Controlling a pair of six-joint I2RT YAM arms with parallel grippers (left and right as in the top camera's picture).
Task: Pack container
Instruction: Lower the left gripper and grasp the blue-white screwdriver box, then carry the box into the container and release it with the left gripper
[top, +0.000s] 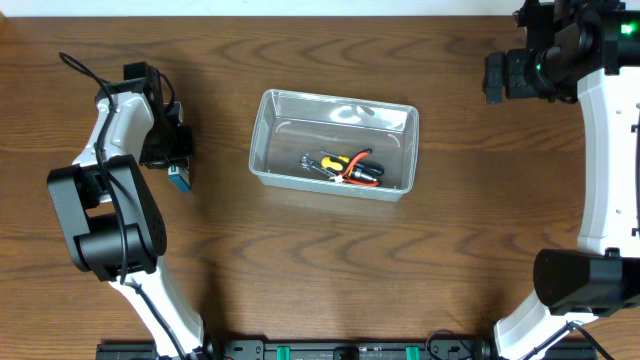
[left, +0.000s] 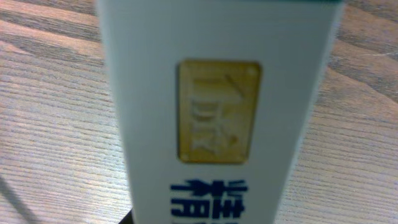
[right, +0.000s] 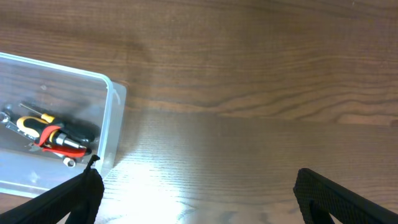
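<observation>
Pack container: grip taken on small white-and-blue cardboard box (top: 181, 180) at far left of brown wooden table (top: 330, 280).

Seen closed on that box: left gripper (top: 178, 165), set over it from above. Fingers hidden in left wrist view, which is filled by white face with gold sticker and blue print, so hold judged from closeness and overhead. Found mid-table, well apart from box: clear rectangular plastic container (top: 290, 130), mouth up for loading from above. Already inside: hand tools (top: 345, 167) with yellow, black and orange-red handles, bunched toward near wall, leaving far floor bare, likely room for box. Held wide apart and empty beyond container's right end: right gripper (right: 199, 198), probably kept off the carry path.
</observation>
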